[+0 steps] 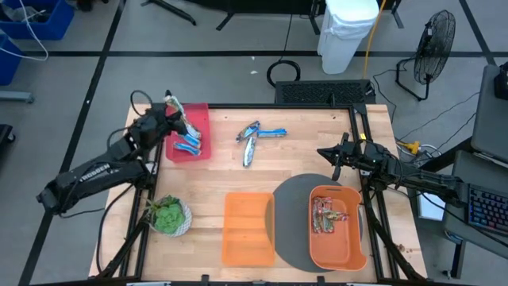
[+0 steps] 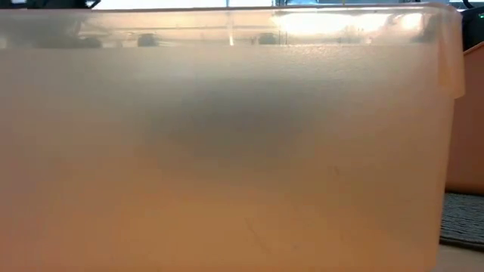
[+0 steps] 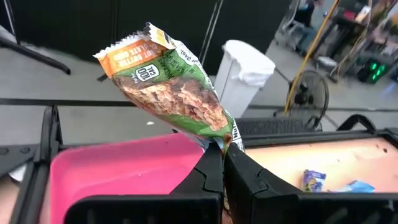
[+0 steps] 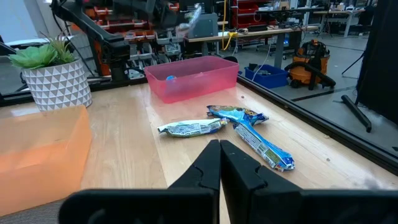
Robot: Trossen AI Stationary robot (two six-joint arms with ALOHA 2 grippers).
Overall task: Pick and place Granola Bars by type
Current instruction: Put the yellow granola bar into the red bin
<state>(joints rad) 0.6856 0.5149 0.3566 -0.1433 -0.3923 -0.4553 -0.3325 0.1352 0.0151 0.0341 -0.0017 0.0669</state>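
My left gripper (image 1: 173, 110) is shut on a granola bar (image 3: 168, 84) with a green and orange wrapper, held over the far left part of the pink bin (image 1: 190, 131). Blue bars (image 1: 189, 143) lie in that bin. Three loose bars, blue and silvery (image 1: 255, 137), lie flat on the table's far middle; they also show in the right wrist view (image 4: 239, 127). Reddish-brown bars (image 1: 327, 214) lie in the orange bin (image 1: 349, 254). My right gripper (image 1: 333, 156) is shut and empty, above the table to the right of the loose bars. My left gripper pinches the bar's near end (image 3: 225, 142) between its two fingers. The rest of the bar sticks out beyond the fingertips, slanting upward. It is lifted clear of the pink bin (image 3: 118, 171) below it.
An empty orange tray (image 1: 248, 226) stands at the front middle beside a round grey mat (image 1: 294, 206). Its wall (image 2: 227, 151) fills the low view. A green plant in a white pot (image 1: 168, 214) stands front left. Bare wood lies between the loose bars and the bins.
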